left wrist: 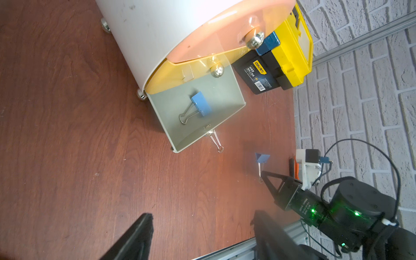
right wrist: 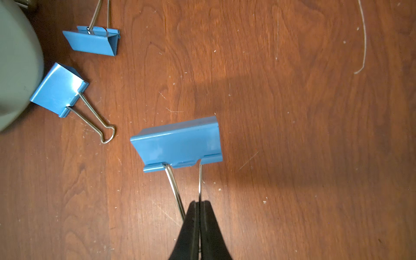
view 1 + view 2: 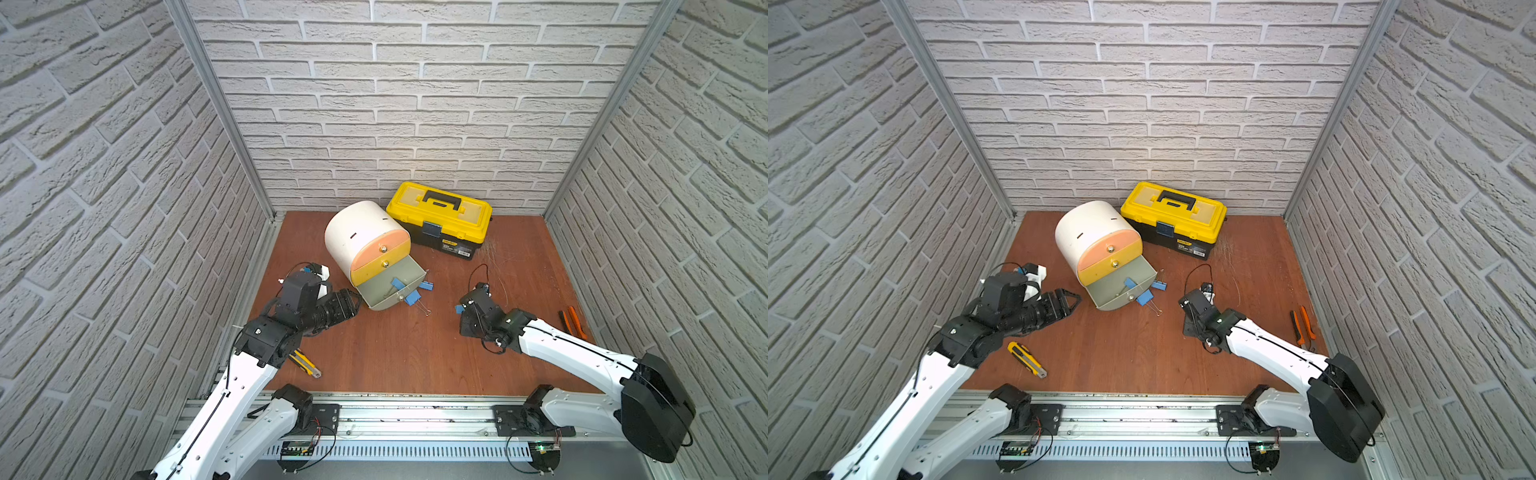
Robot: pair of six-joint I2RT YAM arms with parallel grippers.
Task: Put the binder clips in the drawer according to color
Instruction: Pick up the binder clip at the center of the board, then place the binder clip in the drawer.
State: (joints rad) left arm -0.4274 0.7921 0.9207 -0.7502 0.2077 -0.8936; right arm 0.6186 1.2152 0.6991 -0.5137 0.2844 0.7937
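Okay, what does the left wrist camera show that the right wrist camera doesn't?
Only the left wrist: a blue clip lying inside the open grey drawer, plus the toolbox. Only the right wrist: a close look at the right gripper shut on the wire handle of the held clip, and a loose clip beside the drawer. Both: the held clip, part of the grey drawer, and the table.

Binder clip (image 2: 177, 144) handle ends (wire loops) inside right pincer (image 2: 199, 206)
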